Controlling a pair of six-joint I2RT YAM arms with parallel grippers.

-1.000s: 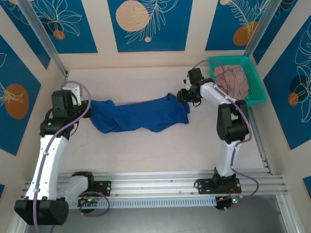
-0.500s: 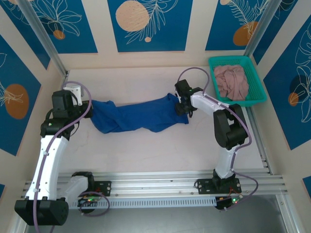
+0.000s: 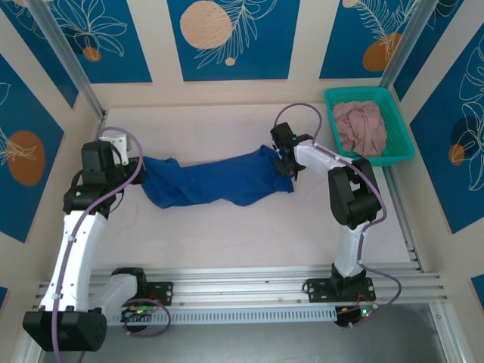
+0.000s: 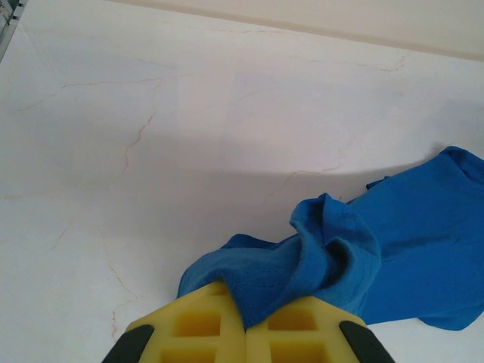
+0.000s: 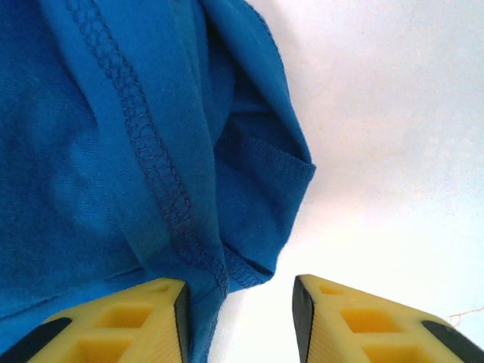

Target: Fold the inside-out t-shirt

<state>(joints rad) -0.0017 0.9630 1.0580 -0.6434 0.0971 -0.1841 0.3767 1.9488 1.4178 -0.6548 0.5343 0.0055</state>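
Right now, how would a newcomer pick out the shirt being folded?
Start at the pale table. Across its middle stretches a rumpled t-shirt. It is royal blue and on the tabletop, unlike the dusty-pink garment in the green basket at far right.

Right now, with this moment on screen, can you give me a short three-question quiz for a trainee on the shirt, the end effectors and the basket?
1. True or false: the left end effector is shut on a bunched end of the blue t-shirt.
2. Multiple choice: where does the pink garment lie?
A. On top of the blue t-shirt
B. In the green basket
C. Clamped in the left end effector
3. One word: the right end effector is at the shirt's stitched hem. Do its jaws stand open or shut?

Key
1. True: blue cloth is pinched between its yellow fingers.
2. B
3. Open: a gap shows between the fingers, with the hem beside one of them.
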